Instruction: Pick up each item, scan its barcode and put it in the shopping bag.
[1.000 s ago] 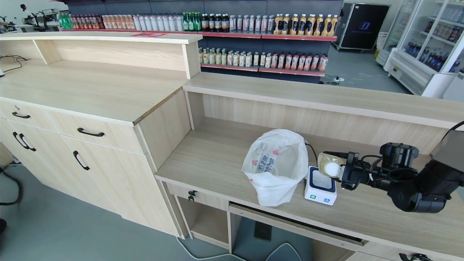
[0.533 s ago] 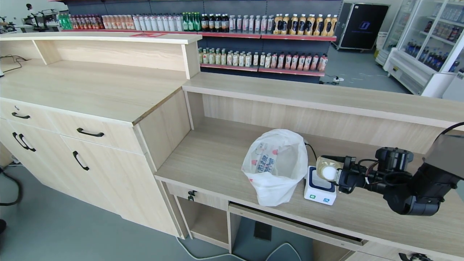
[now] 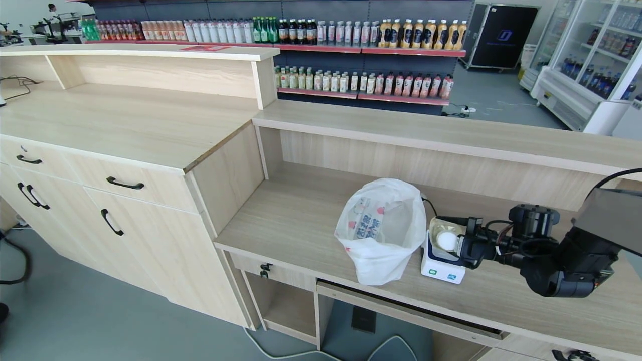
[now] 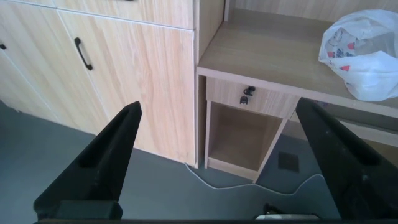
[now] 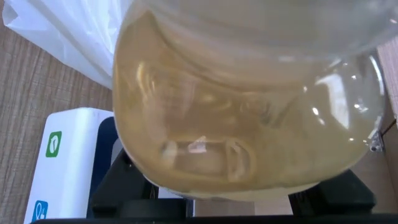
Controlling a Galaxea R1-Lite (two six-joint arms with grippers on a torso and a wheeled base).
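Note:
My right gripper point(image 3: 452, 233) is shut on a clear bottle point(image 3: 439, 229) of yellowish drink with a white cap, held on its side just above the white barcode scanner point(image 3: 443, 265). In the right wrist view the bottle point(image 5: 249, 112) is close up, over the scanner point(image 5: 65, 162). A white plastic shopping bag point(image 3: 381, 230) stands open immediately left of the scanner, with a printed package inside. My left gripper point(image 4: 219, 106) hangs open, in front of the counter, holding nothing. From there the bag point(image 4: 367, 53) is farther off on the desk.
The bag and scanner sit on the low desk point(image 3: 301, 220) under a raised ledge point(image 3: 431, 130). A taller counter with drawers point(image 3: 125, 185) stands to the left. A cable runs from the scanner toward the back wall. Shelves of drinks point(image 3: 361, 35) stand behind.
My right arm has carried the bottle leftward and slightly down, from the scanner's right edge to over its top, closer to the bag. The bag and scanner have stayed put.

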